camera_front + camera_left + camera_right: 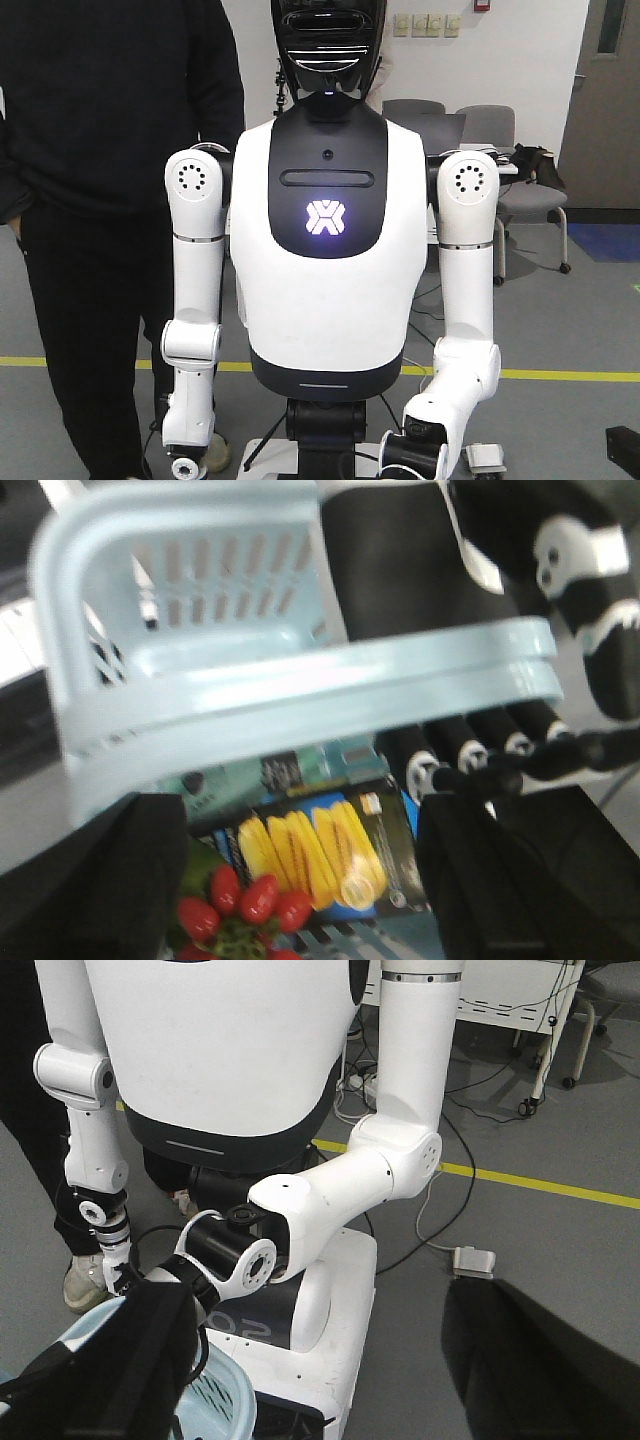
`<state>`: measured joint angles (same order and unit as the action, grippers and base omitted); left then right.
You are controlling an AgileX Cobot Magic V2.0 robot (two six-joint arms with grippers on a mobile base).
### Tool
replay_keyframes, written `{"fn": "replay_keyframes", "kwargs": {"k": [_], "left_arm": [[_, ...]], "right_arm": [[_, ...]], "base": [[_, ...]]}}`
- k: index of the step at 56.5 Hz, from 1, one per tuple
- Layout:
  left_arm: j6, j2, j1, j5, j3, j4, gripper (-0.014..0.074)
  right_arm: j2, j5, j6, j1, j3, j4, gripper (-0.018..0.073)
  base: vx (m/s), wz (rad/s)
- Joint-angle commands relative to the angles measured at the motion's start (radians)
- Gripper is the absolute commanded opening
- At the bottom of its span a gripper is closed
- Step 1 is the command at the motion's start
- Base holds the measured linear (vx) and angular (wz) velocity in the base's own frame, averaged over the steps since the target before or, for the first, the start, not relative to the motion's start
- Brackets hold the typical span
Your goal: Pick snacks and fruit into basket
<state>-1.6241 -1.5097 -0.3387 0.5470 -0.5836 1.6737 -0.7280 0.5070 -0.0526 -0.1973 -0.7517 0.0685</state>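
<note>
a: front view: white robot (325, 250) faces camera, arms down; no basket or fruit here.

b: left wrist view: pale blue basket (300, 670) fills upper frame, black fingers (470, 755) hooked under its rim, likely carrying it. snack packet (320, 845) and red fruit (245, 900) lie below.

a: right wrist view: basket rim lower left; right jaws — cannot tell.
</note>
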Motion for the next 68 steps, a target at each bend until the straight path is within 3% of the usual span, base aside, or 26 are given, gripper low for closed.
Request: {"fn": "replay_keyframes", "kwargs": {"k": [1,10,23,36,68], "left_arm": [[-0.001,0.129,0.045,0.0,-0.024,0.036,0.0552],[0.003,0.364,0.135,-0.202,-0.024,0.019,0.0552],[0.005,0.597,0.15,-0.422,-0.024,-0.006,0.0552],[-0.006,0.688,0.15,-0.438,-0.023,-0.005,0.0552],[-0.005,0.685,0.149,-0.433,-0.023,-0.005,0.0552]], "right_arm": [[0.003,-0.081,0.012,0.006,-0.03,0.009,0.0561],[0.003,-0.081,0.012,0.006,-0.03,0.009,0.0561],[0.003,-0.077,0.012,0.006,-0.03,0.006,0.0561],[0.003,-0.076,0.012,0.006,-0.03,0.006,0.0561],[0.003,-0.076,0.012,0.006,-0.03,0.006,0.0561]], "base": [[0.0,0.0],[0.0,0.0],[0.0,0.0],[0.0,0.0],[0.0,0.0]]}}
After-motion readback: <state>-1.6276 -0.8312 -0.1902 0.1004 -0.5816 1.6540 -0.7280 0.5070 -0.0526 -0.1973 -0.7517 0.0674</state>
